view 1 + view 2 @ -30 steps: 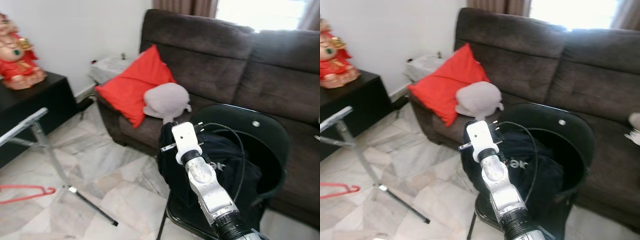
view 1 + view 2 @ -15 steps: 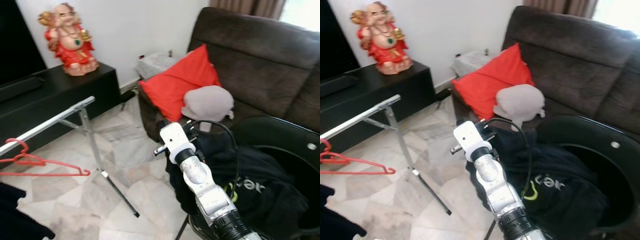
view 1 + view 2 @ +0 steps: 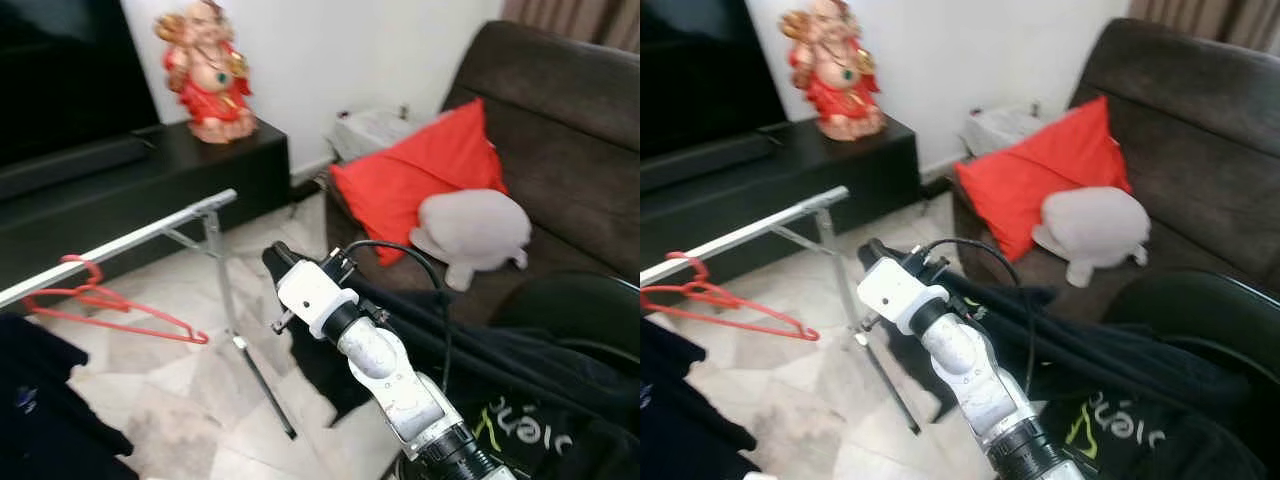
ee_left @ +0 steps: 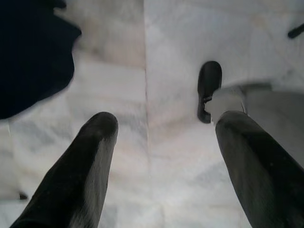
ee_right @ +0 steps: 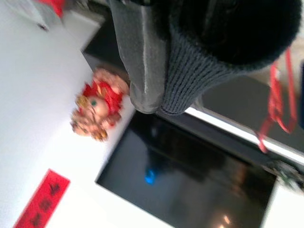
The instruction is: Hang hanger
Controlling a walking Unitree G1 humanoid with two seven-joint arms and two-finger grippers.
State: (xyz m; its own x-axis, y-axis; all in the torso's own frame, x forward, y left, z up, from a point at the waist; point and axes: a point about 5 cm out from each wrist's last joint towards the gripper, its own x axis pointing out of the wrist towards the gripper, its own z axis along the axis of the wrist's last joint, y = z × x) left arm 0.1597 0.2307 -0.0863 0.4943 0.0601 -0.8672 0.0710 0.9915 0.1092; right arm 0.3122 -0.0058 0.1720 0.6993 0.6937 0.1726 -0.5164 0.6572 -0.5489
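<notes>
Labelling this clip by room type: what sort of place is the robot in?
Most likely a home living room: a brown sofa with a red cushion, a low black TV cabinet bearing a red figurine, and a clothes rack rail over marble floor.

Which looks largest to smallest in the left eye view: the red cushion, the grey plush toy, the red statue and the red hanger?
1. red cushion
2. red hanger, long but thin
3. grey plush toy
4. red statue

The toy and the statue look nearly alike, and the statue stands farther away, so their order is unsure.
</notes>
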